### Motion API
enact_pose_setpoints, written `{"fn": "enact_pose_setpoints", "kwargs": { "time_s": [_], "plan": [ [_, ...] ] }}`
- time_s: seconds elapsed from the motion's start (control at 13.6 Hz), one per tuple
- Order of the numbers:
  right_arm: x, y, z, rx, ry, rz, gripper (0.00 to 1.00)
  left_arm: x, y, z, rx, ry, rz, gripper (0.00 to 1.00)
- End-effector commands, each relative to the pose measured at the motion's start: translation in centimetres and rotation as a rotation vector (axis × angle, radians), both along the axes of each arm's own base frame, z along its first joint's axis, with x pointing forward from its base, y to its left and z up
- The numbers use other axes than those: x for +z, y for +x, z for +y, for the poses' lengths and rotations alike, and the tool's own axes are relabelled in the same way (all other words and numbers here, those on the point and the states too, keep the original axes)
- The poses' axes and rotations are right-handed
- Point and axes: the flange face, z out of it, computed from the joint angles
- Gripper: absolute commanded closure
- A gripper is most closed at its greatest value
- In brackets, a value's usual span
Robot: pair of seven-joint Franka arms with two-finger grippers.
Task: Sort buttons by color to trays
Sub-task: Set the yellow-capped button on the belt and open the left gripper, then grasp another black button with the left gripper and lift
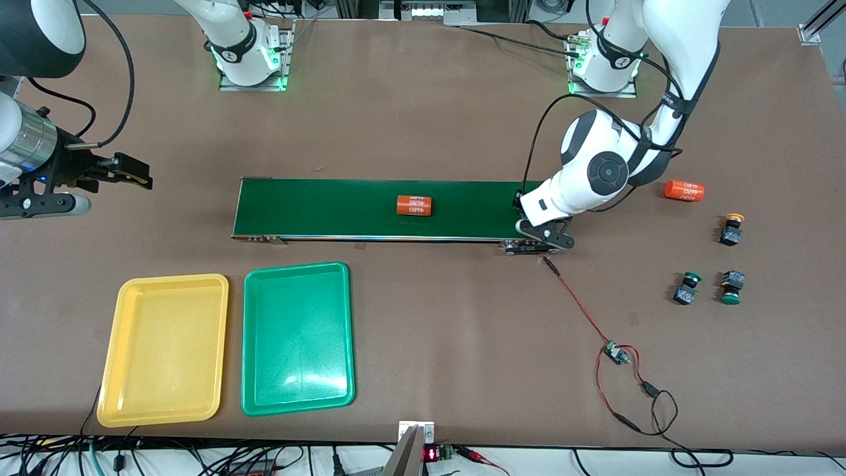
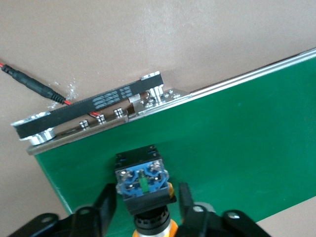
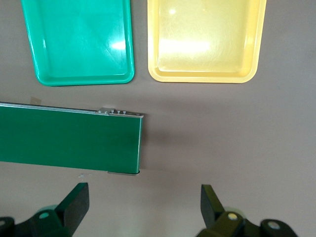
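While both trays lie bare, the sorting has hardly started: no button has reached either one. Largest is the surface (image 1: 423, 119), a matte brown sheet. On it runs the belt (image 1: 370, 208), a long, flat, dark-green strip with metal rails, carrying an orange cylinder (image 1: 414, 205) with white print; a second cylinder (image 1: 684, 190) lies off the belt toward the left arm's end.

Next come the yellow tray (image 1: 125, 390) and the green tray (image 1: 254, 396), side by side, nearer the front camera than the belt. Both are shallow, glossy plastic rectangles with rounded corners.

Smallest are the buttons, black blocky bodies under round mushroom caps. Three sit on the surface toward the left arm's end: one yellow-capped (image 1: 731, 229) and two green-capped (image 1: 686, 288) (image 1: 731, 287). The fourth button (image 2: 143, 185) lies on the belt's end, orange cap toward the wrist.

The left gripper (image 2: 148, 202) is low over that end, its fingers (image 2: 104, 201) parted either side of the button with gaps showing (a release, I judge). The right gripper (image 3: 143, 202) waits over the belt's end by the trays, fingers spread wide, holding nothing.
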Motion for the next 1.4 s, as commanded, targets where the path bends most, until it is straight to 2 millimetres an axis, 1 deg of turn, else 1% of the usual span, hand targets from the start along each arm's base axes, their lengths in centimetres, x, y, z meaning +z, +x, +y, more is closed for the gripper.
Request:
{"fn": "enact_pose_setpoints", "kwargs": {
  "time_s": [0.0,0.07,0.15,0.22,0.29,0.37,0.44,0.52,0.59,0.66,0.81,0.88,0.96,1.1,1.18,1.25,1.33],
  "plan": [
    [0.3,0.0,0.1,0.013,0.015,0.005,0.0,4.0,1.0,0.4,0.015,-0.018,-0.06,0.0],
    [0.5,-0.1,0.8,0.02,0.015,0.004,0.0,5.8,1.4,0.5,0.022,-0.025,-0.09,0.0],
    [0.4,-0.1,1.2,0.025,0.015,0.006,0.0,7.2,2.0,1.0,0.036,-0.029,-0.104,0.0],
    [-0.1,-0.1,1.2,0.025,0.015,0.015,0.0,8.0,2.8,2.4,0.055,-0.025,-0.089,0.0],
    [-0.5,0.1,1.1,0.023,0.015,0.022,0.0,8.1,3.8,4.7,0.094,-0.014,-0.076,0.0],
    [-0.6,0.2,1.0,0.022,0.015,0.024,0.0,7.8,4.7,7.7,0.141,0.0,-0.072,0.0],
    [-0.6,0.1,1.1,0.022,0.014,0.024,0.0,7.5,5.6,11.4,0.203,0.012,-0.069,0.0],
    [-0.9,0.2,1.3,0.023,0.014,0.029,0.0,7.4,6.1,13.7,0.244,0.017,-0.069,0.0],
    [-1.4,0.4,1.4,0.023,0.014,0.038,0.0,7.0,6.6,16.0,0.288,0.022,-0.062,0.0],
    [-1.7,0.6,1.4,0.023,0.014,0.036,0.0,6.0,7.4,18.8,0.332,0.027,-0.055,0.0],
    [-2.4,1.0,1.8,0.033,0.01,0.041,0.0,3.6,8.8,24.0,0.382,0.079,-0.053,0.0],
    [-3.2,1.3,2.2,0.039,0.007,0.053,0.0,2.9,9.7,25.6,0.395,0.098,-0.059,0.0],
    [-3.6,1.4,2.5,0.044,0.011,0.058,0.0,2.0,10.6,27.2,0.41,0.108,-0.06,0.0],
    [-3.5,1.4,2.5,0.043,0.014,0.055,0.0,0.2,11.7,29.7,0.349,0.122,-0.063,0.0],
    [-3.4,1.4,2.5,0.044,0.013,0.053,0.0,-0.8,12.0,31.4,0.347,0.126,-0.059,0.0],
    [-3.6,1.4,2.5,0.043,0.014,0.058,0.0,-1.3,12.7,33.4,0.334,0.131,-0.068,0.0],
    [-3.6,1.4,2.5,0.043,0.013,0.058,0.0,-2.1,12.9,35.3,0.284,0.145,-0.071,0.0]
  ]
}}
